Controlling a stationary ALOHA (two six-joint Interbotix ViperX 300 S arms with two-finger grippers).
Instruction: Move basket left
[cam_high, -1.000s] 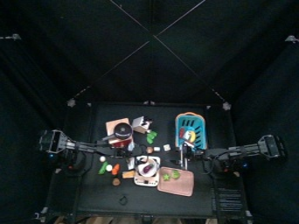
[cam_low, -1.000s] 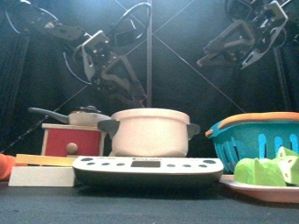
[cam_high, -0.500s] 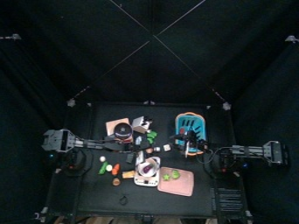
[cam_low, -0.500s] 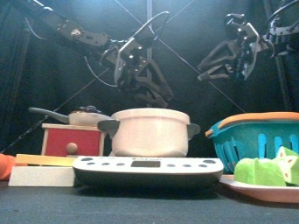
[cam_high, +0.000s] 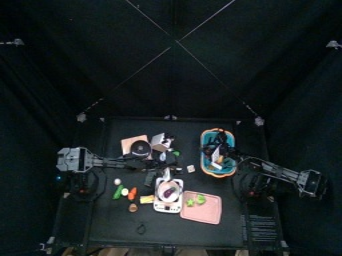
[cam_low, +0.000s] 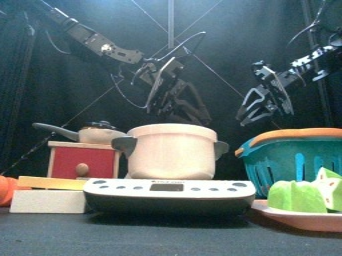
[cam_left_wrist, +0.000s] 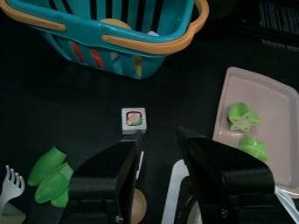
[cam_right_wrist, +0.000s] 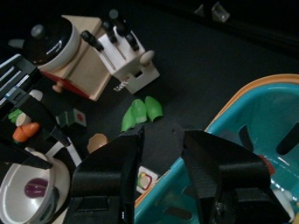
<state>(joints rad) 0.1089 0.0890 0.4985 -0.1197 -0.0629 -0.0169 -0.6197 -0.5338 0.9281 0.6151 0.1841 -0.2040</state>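
The basket (cam_high: 217, 147) is a teal oval with an orange rim and small coloured pieces inside, at the table's back right; the front view shows the basket (cam_low: 299, 152) at the right. My right gripper (cam_right_wrist: 163, 164) hangs over its near-left edge, jaws open, one jaw over the basket (cam_right_wrist: 260, 131) and one outside its rim. In the front view the right gripper (cam_low: 258, 106) is still above the rim. My left gripper (cam_left_wrist: 160, 157) is open and holds nothing, hovering mid-table a short way from the basket (cam_left_wrist: 111, 26).
A white pot (cam_low: 174, 150) and a black-and-white scale (cam_low: 167, 195) stand at the front centre, and a red grinder box (cam_low: 83, 158) at the back left. The pink plate (cam_left_wrist: 263, 114) carries green pieces, with a small picture card (cam_left_wrist: 133, 120) near it. A knife block (cam_right_wrist: 128, 54) stands left of the basket.
The right gripper has come down and in toward the basket's edge, its jaws narrowing a little. The left arm has swung rightward to the table's middle.
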